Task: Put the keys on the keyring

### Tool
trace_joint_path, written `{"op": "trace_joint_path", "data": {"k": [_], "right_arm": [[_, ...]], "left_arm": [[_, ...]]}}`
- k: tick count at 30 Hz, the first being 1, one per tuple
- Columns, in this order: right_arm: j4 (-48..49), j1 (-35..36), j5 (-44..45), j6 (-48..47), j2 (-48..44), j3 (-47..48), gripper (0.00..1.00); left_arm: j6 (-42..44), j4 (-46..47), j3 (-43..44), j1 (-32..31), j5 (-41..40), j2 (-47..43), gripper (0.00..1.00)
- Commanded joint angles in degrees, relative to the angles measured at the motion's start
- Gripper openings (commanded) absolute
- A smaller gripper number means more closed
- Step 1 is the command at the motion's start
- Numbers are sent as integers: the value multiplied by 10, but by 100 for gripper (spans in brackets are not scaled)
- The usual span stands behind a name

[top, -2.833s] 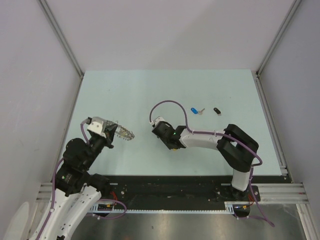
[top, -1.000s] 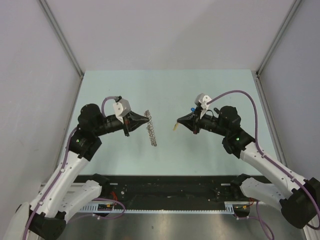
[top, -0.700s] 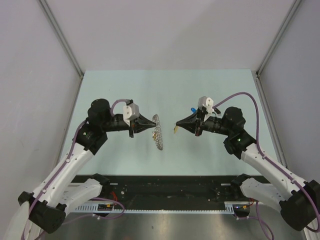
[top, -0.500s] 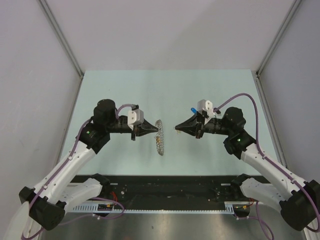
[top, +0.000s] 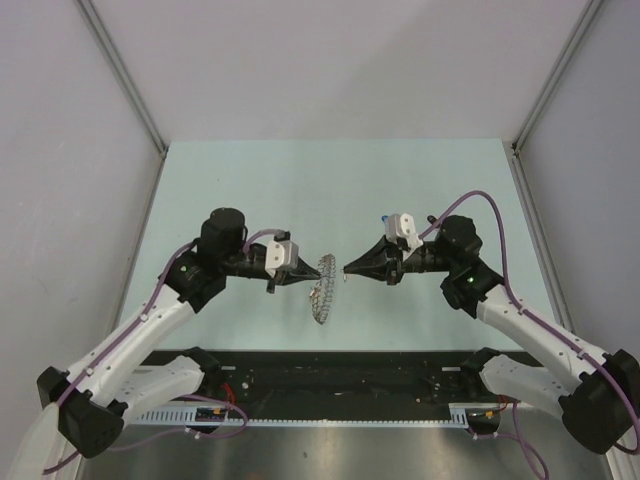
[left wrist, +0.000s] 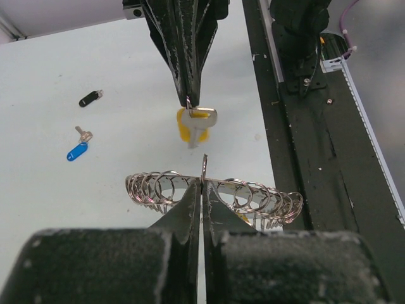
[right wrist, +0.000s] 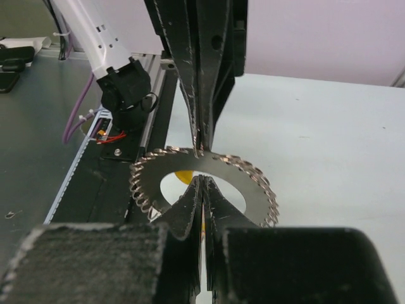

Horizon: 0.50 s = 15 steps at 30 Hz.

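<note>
Another key is being threaded. The left claw (left wrist: pixel 202 185) is clamped on the rim of the keyring (left wrist: pixel 155 187), holding it off the table (left wrist: pixel 57 57) roughly on edge, with its open face toward the other arm. The right claw (left wrist: pixel 190 100) is pinched shut on the yellow key (left wrist: pixel 193 124), which hangs just short of the ring (whether they touch is too fine to tell). The blue key (left wrist: pixel 77 151) and black key (left wrist: pixel 90 98) lie on the table, well apart from both claws. Next, I judge, the key's eye must be steered onto one wire loop at the rim. That calls for fine alignment, since the key may twist in the grip.
</note>
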Motion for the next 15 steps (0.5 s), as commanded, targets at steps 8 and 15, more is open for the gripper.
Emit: {"op": "trace_joint_path", "data": {"k": [8, 15], "right_arm": [[72, 56, 56, -1, -11, -37, 0], [106, 65, 103, -3, -32, -64, 0]], "left_arm": [[12, 44, -24, -20, -10, -16, 0], [-25, 89, -36, -20, -1, -20, 1]]}}
